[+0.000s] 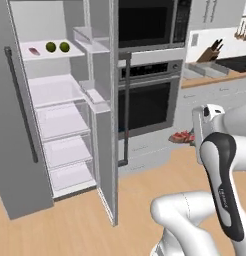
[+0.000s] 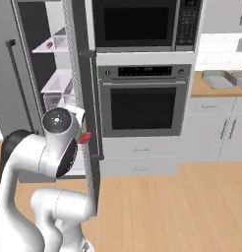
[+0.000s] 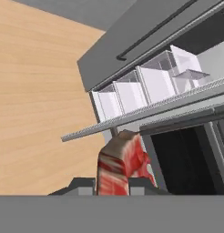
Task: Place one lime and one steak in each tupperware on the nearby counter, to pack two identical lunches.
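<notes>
The fridge [image 1: 55, 115] stands wide open, and its door [image 1: 112, 125] hangs edge-on right beside the arm. That door is the first worry, I'd say: the carry to the table [image 1: 215, 80] goes past it and past the oven [image 2: 142, 101], and a wide swing could clip the door's edge and knock the load loose.

The table runs off to the right of the oven, and two tupperwares [image 2: 219, 78] sit near its left end by the wall, well apart from the arm. It's a long way to carry something floppy.

On the fridge's top shelf [image 1: 45, 50] two limes [image 1: 57, 47] lie side by side toward the right end, with a second steak [image 1: 34, 50] near the left end.

The end effector [image 3: 118, 182] is clenched on a steak [image 3: 123, 159], which sticks up between the fingertips [image 3: 84, 184]. The grip looks to be on one end only, so the meat could sag or slip out during a quick turn. It may also land half over a container's rim.
</notes>
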